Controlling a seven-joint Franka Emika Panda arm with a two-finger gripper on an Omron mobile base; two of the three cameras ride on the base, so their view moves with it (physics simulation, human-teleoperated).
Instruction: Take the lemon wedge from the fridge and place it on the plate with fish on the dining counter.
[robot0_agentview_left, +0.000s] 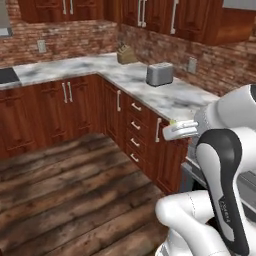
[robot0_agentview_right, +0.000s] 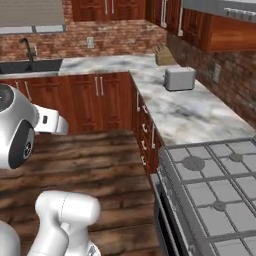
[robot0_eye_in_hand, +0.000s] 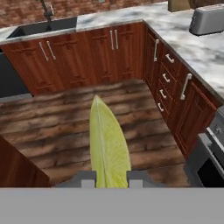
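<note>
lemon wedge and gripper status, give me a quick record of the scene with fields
held item: lemon wedge, yellow-green, pinched between the two fingertips
gripper: gripper shut on the wedge, carried above the wood floor
gripper from the left base view: hand by the counter edge, a speck of yellow at its tip
nearby: toaster and knife block on the marble counter; stove at right; sink at the far wall
task stage: wedge in transit
</note>
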